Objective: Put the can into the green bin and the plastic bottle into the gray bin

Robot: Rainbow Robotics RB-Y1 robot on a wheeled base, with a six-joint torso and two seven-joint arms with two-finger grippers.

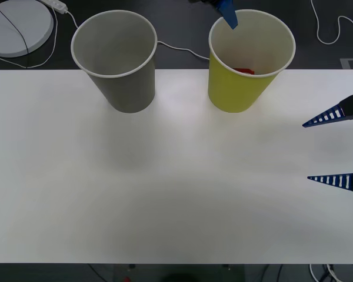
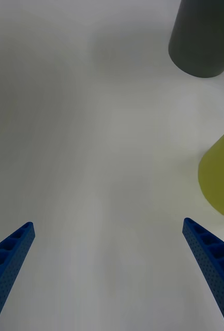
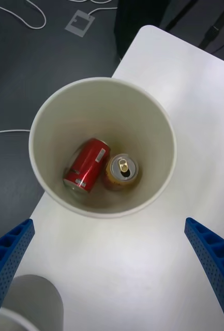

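We see two cans at the bottom of the green bin: one can lies on its side, a second can stands upright just beside it, gold top showing. In the front view only a sliver of red shows inside the bin, which stands at the far edge of the white bench, with the gray bin well apart on its left. No plastic bottle is visible on the bench.

Our left gripper hangs above the green bin, its jaws released and holding nothing; in the front view one blue finger pokes in over the bin's far rim. Our right gripper waits at the right edge of the bench, well above bare surface, jaws likewise spread wide and empty.

We judge the can half of the task done and the step in hand to be drawing the left arm clear. To do it well we would lift straight up before swinging sideways, so no finger catches the light paper rim and tips the bin. The jaws should remain apart through the lift. Then the bottle must be found; we cannot tell where it lies, so whichever arm fetches it should cross the bench well clear of both cups.
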